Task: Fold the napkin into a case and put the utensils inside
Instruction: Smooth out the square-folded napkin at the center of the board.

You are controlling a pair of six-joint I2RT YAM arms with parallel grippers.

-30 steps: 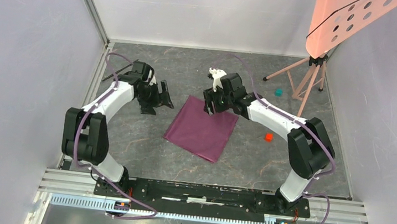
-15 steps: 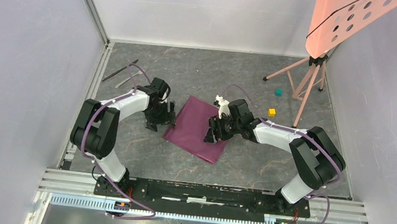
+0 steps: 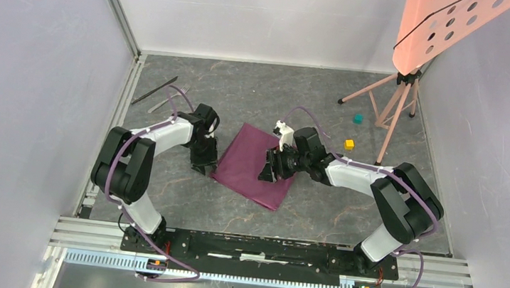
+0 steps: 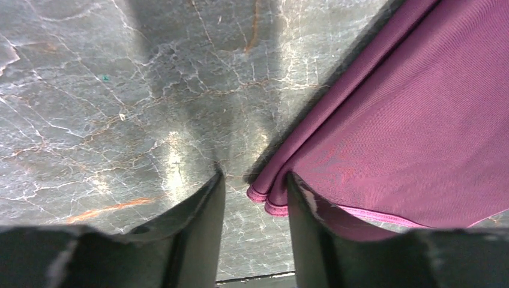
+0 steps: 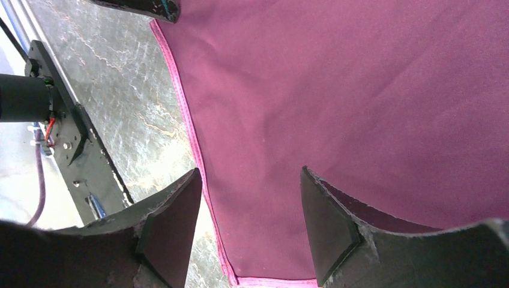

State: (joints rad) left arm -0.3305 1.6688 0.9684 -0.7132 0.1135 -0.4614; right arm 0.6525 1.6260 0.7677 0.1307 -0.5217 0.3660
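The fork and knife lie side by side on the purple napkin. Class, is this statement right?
Not quite. The fork and knife do lie side by side, but on the bare table near its far left edge, well apart from the purple napkin. The top external view shows this.

The purple napkin [image 3: 246, 164] lay flat on the grey table [image 3: 243, 93]. The left gripper [image 3: 204, 161] was at its left edge, the right gripper [image 3: 268, 170] over its right side. The knife [image 3: 155, 90] lay by the left wall [image 3: 29, 92].
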